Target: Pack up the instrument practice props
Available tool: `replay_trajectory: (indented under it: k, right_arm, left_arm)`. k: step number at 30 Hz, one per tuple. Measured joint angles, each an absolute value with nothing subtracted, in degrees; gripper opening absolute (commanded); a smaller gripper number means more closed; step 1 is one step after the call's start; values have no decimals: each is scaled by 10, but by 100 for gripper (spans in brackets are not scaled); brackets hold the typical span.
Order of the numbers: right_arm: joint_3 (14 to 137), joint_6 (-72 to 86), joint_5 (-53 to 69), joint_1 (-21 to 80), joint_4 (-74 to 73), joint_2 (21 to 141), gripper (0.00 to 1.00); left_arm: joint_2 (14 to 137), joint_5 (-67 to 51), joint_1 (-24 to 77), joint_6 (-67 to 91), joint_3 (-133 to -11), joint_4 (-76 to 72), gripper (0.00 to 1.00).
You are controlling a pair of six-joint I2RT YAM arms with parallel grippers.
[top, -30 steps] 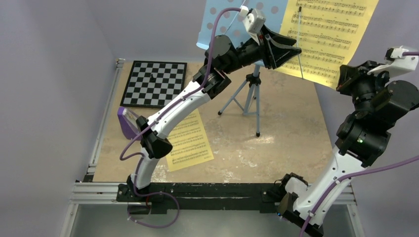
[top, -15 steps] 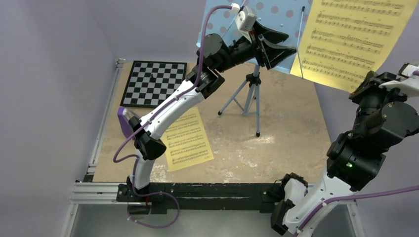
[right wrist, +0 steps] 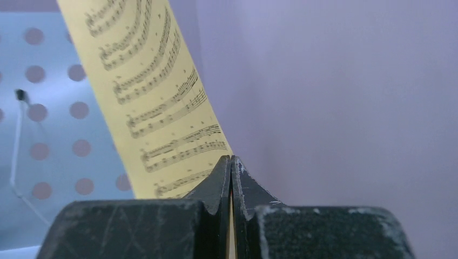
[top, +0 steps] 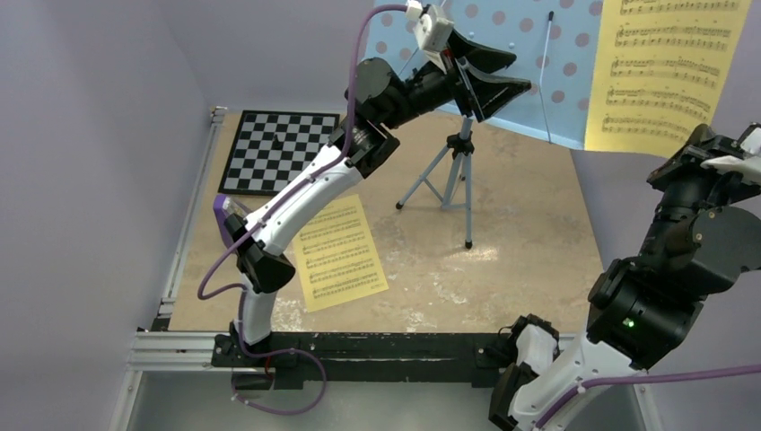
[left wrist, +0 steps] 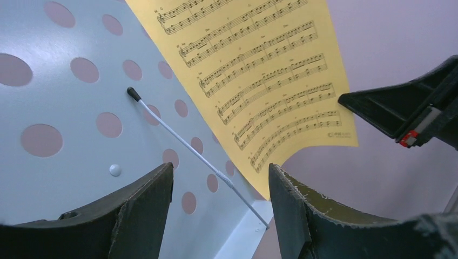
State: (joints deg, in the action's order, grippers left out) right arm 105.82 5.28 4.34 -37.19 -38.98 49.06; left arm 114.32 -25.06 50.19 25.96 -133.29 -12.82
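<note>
The light blue music stand (top: 459,171) stands on its tripod at the table's middle back; its hole-dotted tray (top: 556,81) is at the top, with a thin white page-holder arm fixed to it. My left gripper (top: 516,85) is open, raised close in front of the tray, holding nothing. My right gripper (top: 686,157) is shut on the lower edge of a yellow sheet of music (top: 669,72), held up to the right of the tray; the sheet also shows in the left wrist view (left wrist: 254,81) and the right wrist view (right wrist: 156,108). A second yellow sheet (top: 341,251) lies flat on the table. The purple metronome (top: 229,220) stands at the left, partly behind the left arm.
A black-and-white checkerboard (top: 280,151) lies at the back left. The table is a tan board with a metal rail (top: 359,346) along its near edge. Lilac walls close in on the left, back and right.
My right gripper has carried the yellow sheet up and to the right, off the stand's tray. My left gripper has risen a little along the tray, still open.
</note>
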Motion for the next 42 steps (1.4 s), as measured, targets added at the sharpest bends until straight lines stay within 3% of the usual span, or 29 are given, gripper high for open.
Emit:
replay_trajectory:
  k: [14,21,26,31,38,42]
  right_arm:
    - [1212,133,293,-372,-285,488,0]
    - [1333,291,450,-362,-195,587,0]
    - [1395,309,501,-242,-195,666,0]
    - [1391,302,518,-103,-221,710,0]
    - [1250,260,539,93,-270,708,0]
    - [1128,199,552,183,-310,692,0]
  left_arm:
    - [1092,-228,486,186,-1331,-122,70]
    - [942,-206,397,72,-1215,-45,70]
    - [732,-149,329,-44,-1020,23,71]
    - [594,-77,282,-121,-925,88,72]
    - [559,-9,81,-84,-882,161,71]
    - [570,-1,25,-70,-876,185,71]
